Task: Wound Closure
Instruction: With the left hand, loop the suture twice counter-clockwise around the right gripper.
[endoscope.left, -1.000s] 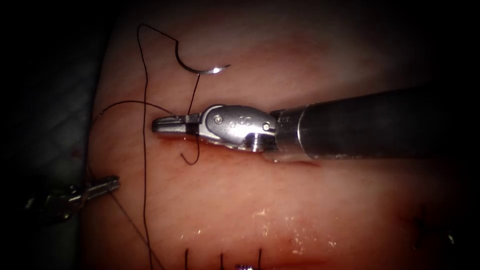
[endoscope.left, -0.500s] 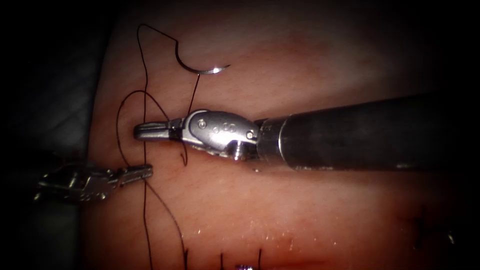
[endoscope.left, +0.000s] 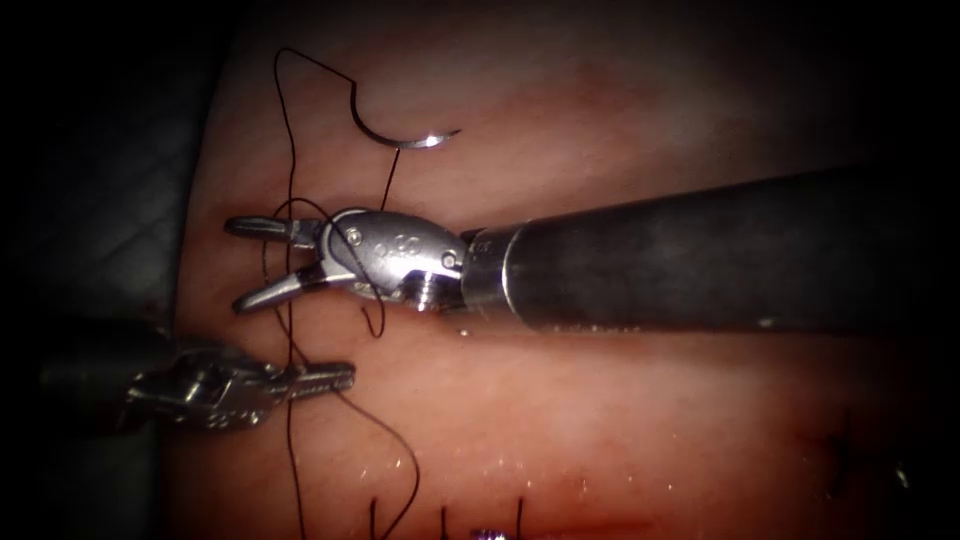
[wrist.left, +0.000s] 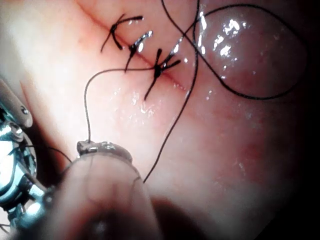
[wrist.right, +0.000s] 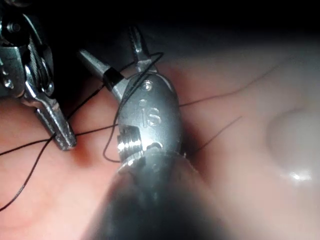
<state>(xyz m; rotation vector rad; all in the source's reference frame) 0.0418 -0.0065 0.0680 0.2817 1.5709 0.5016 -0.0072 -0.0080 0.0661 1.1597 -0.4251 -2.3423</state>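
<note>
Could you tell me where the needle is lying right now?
In the endoscope view the needle lies free on the tissue, held by neither tool, just above the right tool.

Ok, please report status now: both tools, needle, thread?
Right tool jaws open, holding nothing. Left tool jaws shut on thread. Needle lying free on tissue.

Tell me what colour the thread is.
The thread is dark, nearly black; it shows best in the left wrist view.
</note>
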